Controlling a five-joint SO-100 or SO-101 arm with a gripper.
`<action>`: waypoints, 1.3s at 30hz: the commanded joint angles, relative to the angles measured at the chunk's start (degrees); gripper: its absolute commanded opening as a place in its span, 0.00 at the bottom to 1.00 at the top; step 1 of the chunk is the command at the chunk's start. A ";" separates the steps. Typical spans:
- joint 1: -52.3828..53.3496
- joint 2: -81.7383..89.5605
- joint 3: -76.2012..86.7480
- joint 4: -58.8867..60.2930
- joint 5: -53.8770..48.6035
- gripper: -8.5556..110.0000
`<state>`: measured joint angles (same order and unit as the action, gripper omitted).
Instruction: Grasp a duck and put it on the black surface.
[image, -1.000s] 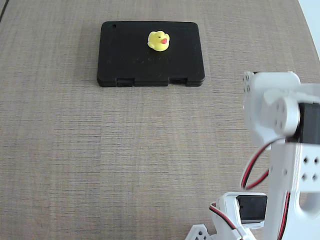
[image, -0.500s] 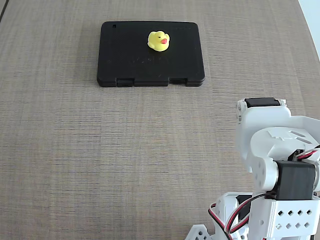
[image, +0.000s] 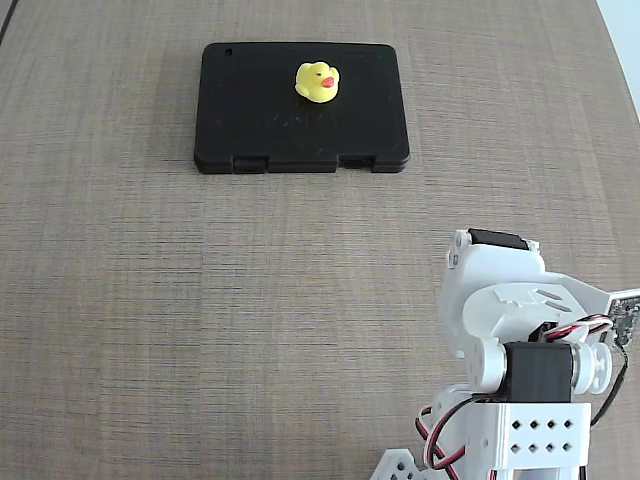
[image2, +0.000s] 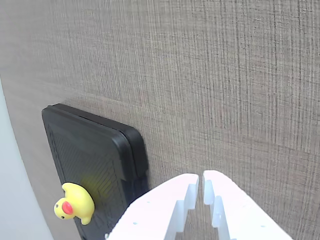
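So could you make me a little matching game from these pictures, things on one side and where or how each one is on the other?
Things:
1. duck
2. black surface
3. gripper
4. table

Descriptions:
A. wood-grain, carries everything
B. white, jaws almost together, holding nothing
C. yellow, sits on the slab
D. flat, lies at the far end of the table in the fixed view

Pairs: 1-C, 2-D, 3-B, 4-A

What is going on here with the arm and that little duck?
Nothing is being handled right now. The yellow duck sits on the black slab at the far side of the table, toward the slab's back edge. The white arm is folded up near the front of the table, well away from both. Its hand is shut and empty, over bare table beside the slab.
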<state>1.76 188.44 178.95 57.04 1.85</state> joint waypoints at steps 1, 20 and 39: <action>0.00 4.22 0.18 -0.70 0.62 0.07; -0.62 4.22 0.09 -0.88 0.09 0.07; -0.62 4.22 0.26 -1.41 0.00 0.07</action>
<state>1.58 188.96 179.38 56.60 2.11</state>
